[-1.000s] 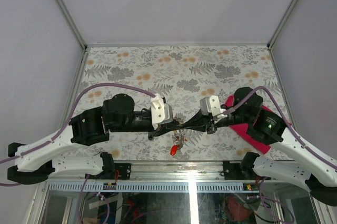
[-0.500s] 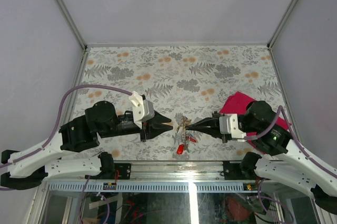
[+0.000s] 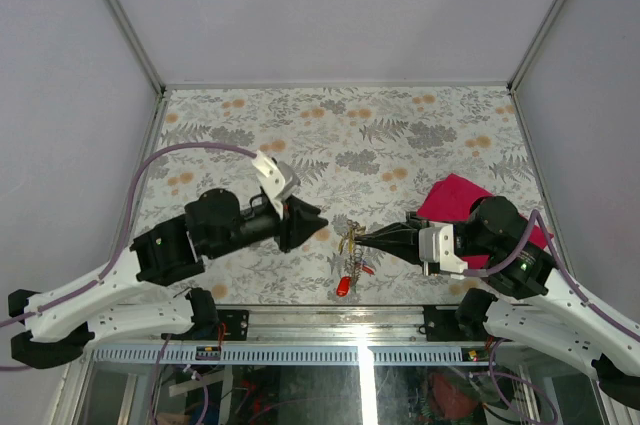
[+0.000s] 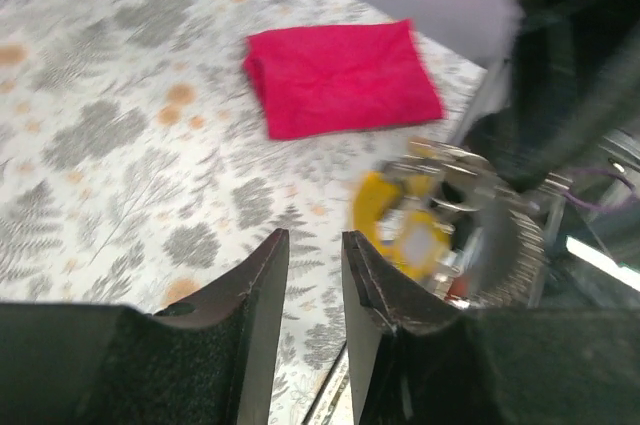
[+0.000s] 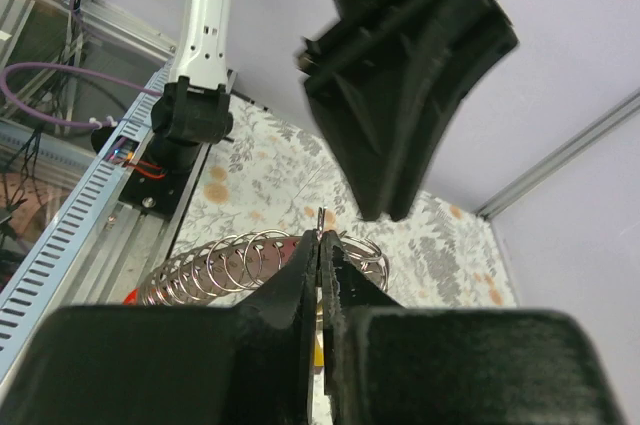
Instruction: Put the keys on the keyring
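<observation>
Your right claw (image 3: 363,239) pinched on keyring (image 3: 350,240); left claw (image 3: 320,226) barely parted, empty. Ring thin, likely springy, slippery; keys (image 3: 344,283) light, dangling. Take key by plastic head.

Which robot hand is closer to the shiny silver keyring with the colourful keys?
Right. The right gripper pinches the thin silvery metal keyring; the left gripper hangs apart, on its other side.

Shiny metal keyring (image 5: 215,267), plastic-headed keys (image 3: 343,286), matt cloth (image 4: 340,75)
</observation>
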Robot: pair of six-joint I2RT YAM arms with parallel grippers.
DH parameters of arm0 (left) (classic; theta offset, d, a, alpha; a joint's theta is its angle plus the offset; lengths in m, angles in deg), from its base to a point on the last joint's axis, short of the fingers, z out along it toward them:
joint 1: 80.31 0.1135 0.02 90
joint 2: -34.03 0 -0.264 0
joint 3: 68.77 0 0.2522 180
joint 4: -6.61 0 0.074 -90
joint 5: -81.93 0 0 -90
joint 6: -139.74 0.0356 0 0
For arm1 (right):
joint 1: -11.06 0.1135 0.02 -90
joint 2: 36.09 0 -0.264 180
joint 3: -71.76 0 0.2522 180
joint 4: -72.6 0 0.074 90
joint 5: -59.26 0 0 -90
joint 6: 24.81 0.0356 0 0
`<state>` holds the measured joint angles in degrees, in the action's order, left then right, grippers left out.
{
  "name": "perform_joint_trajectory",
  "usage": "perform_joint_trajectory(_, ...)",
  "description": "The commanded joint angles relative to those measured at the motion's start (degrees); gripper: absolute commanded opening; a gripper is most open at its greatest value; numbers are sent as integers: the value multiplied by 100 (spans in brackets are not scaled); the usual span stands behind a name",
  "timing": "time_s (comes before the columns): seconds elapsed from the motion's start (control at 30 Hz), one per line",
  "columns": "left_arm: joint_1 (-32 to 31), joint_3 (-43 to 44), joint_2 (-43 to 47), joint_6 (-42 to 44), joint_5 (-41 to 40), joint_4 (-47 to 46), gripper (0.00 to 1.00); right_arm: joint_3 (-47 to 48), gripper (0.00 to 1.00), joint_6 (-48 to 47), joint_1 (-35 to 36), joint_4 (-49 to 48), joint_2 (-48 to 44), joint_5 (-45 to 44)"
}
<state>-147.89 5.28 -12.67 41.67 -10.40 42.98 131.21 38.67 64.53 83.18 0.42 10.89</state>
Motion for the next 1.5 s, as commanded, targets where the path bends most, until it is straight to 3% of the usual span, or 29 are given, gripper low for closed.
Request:
perform_joint_trajectory(0.0,1138,-335,-116,-849,228,-54,29,300,0,131,7,523,-20,-454)
perform_joint_trajectory(0.13,2320,-727,-304,-1202,975,-94,32,349,0,253,6,811,-85,-551)
perform_joint_trajectory(0.23,2788,-843,-631,-1528,673,190,37,302,0,395,7,823,-173,-603)
perform_joint_trajectory(0.37,2982,-1203,-798,-2239,-49,355,42,230,0,530,9,894,-241,-715)
perform_joint_trajectory(0.53,3093,-1795,-932,-3175,-377,335,54,54,0,788,7,736,-320,-694)
perform_joint_trajectory(0.73,3128,-1883,-1608,-3922,-828,711,66,-96,0,955,6,639,-361,-699)
perform_joint_trajectory(0.87,3141,-2173,-1489,-4038,-1012,612,68,-203,0,1042,14,522,-397,-719)
perform_joint_trajectory(1.03,3514,-2595,-1167,-4236,-633,676,68,-328,0,1163,6,397,-409,-692)
perform_joint_trajectory(1.17,3757,-3331,-521,-4505,-866,440,68,-385,0,1233,11,331,-433,-673)
perform_joint_trajectory(1.3,4034,-3597,-67,-4723,-1102,656,65,-409,0,1263,8,336,-463,-680)
perform_joint_trajectory(1.47,4162,-3764,-223,-4676,-1074,470,58,-504,0,1370,7,227,-486,-667)
